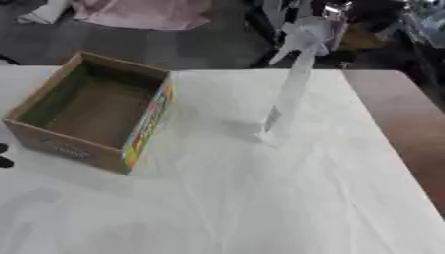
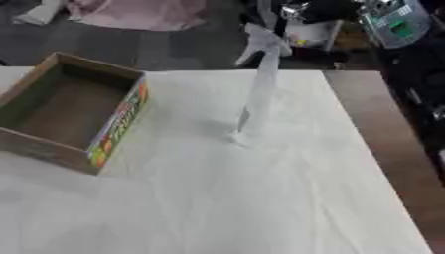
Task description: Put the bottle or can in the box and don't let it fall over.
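Box [image 1: 87,114] stands open-topped on white cloth [image 1: 260,198]; left hand [image 1: 3,155] barely shows at the edge, its grip unreadable.

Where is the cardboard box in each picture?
Left eye view: the cardboard box sits on the left side of the white table, open and empty.
Right eye view: the box is at the left too, cut off by the picture's edge.
Shared landmark: the tall white strip standing near the table's middle.

A white cloth [image 1: 260,198] is seen spread over the brown desk [image 1: 408,129], dark grey floor [image 1: 174,44] is shown beyond, and pink fabric [image 1: 143,12] is heaped there.
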Action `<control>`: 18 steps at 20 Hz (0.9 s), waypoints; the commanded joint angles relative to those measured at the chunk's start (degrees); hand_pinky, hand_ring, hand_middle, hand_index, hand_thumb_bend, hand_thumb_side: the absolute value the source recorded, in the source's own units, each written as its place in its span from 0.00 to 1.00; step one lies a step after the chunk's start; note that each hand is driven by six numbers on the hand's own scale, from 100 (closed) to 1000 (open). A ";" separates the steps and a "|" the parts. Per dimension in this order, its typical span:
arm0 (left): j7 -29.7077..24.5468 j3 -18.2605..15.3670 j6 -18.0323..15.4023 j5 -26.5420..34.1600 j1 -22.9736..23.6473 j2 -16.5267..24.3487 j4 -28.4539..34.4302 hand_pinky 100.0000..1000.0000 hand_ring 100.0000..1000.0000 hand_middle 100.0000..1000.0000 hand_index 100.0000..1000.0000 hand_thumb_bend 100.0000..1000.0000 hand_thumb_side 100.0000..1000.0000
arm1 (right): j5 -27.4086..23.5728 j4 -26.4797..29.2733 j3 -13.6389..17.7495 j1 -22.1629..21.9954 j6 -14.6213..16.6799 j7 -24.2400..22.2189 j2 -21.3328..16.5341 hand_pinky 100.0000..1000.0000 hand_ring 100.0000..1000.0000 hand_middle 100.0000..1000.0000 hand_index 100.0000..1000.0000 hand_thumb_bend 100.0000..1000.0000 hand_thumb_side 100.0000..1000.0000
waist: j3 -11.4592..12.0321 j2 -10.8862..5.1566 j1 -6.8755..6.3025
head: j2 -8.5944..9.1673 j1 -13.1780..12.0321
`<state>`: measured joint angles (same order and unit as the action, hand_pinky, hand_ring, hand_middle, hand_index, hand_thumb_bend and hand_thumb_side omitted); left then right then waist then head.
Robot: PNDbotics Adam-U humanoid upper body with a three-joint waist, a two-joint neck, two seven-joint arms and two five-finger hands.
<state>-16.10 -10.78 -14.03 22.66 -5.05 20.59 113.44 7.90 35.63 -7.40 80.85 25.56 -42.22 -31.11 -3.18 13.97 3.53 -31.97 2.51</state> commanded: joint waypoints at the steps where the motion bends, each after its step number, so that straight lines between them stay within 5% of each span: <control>1: 0.22 -0.41 0.14 0.27 0.04 0.70 1.15 0.56 0.64 0.63 0.89 0.02 0.76 | -1.15 1.81 -1.20 1.06 10.24 -9.75 -1.83 0.81 1.00 0.87 0.93 0.00 0.54 | -0.24 -1.72 -0.37 | -0.40 -0.64; 9: 0.29 -0.29 0.26 0.58 0.13 0.63 1.15 0.56 0.64 0.63 0.89 0.03 0.76 | -3.41 3.39 -4.43 0.10 10.46 -9.75 -2.25 0.80 1.00 0.86 0.93 0.02 0.53 | -1.27 -2.29 -0.69 | -0.55 -1.31; 18: 0.31 -0.28 0.17 0.73 0.09 0.49 1.15 0.56 0.64 0.63 0.89 0.02 0.75 | -2.21 2.75 -4.42 -0.76 10.50 -9.75 -2.33 0.80 1.00 0.86 0.93 0.06 0.52 | -1.14 -2.32 -1.00 | -0.12 -1.12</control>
<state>-15.86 -10.79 -13.81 23.07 -4.63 20.56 113.44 5.40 37.85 -12.04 79.09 25.83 -41.95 -31.60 -4.32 13.01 2.76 -32.22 1.33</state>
